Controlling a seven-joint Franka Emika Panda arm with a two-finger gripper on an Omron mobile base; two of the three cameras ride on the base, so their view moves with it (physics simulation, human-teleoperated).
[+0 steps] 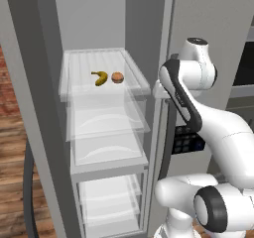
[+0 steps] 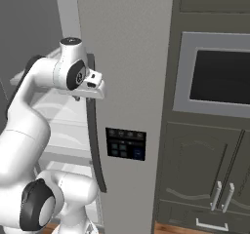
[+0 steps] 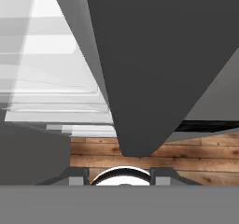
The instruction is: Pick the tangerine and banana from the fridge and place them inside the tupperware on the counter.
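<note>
Fridge [image 1: 44,133] open, nothing picked yet. Banana [image 1: 99,77] and tangerine [image 1: 117,77] side by side on upper shelf [image 1: 79,68], banana left, just apart. Gripper [image 2: 93,87] well right of both, outside beside door edge, empty. Jaws: open. Both fruits left to fetch.

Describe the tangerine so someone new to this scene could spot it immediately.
Look into the open fridge at its top clear shelf. Two fruits lie there side by side; the tangerine is the small round orange one on the right, unlike the curved yellow banana beside it.
</note>
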